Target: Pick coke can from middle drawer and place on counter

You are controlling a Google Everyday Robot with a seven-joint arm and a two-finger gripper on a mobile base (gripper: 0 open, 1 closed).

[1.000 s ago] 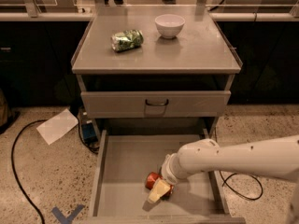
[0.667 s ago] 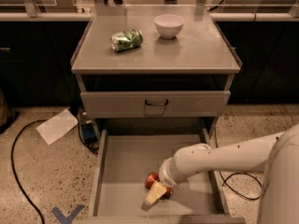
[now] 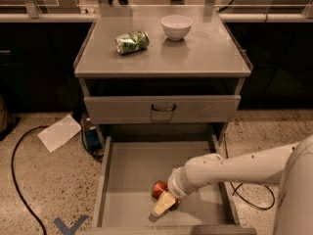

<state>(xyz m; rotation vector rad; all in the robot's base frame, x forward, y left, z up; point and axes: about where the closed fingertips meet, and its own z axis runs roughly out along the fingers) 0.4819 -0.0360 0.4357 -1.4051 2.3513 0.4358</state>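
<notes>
On my feed, a white sheet of paper (image 3: 58,132) lies on the speckled floor at the left edge, with a black cable (image 3: 14,180) curving below it and a blue tape mark (image 3: 70,225) at the lower left. Just left of the cabinet I see a small blue object (image 3: 91,138) on the floor. On the counter (image 3: 195,53), in the upper middle of the frame, a green-and-white can (image 3: 132,41) lies on its side, and a white bowl (image 3: 176,27) stands to its right, apart from it. Below the counter, the closed drawer front (image 3: 122,110) shows its dark handle (image 3: 163,108). Under that, the middle drawer (image 3: 132,170) is pulled out toward the bottom of the frame. The coke can (image 3: 158,189) rests on the drawer floor near its front edge, slightly right of centre. The gripper (image 3: 162,205) is down inside the drawer, over the can, with a finger across its middle. I cannot tell whether it is open, closed or gripping the can. The white arm (image 3: 234,168) reaches in from the lower right of the frame, and another dark cable (image 3: 252,202) loops on the floor beyond the drawer's right wall.
</notes>
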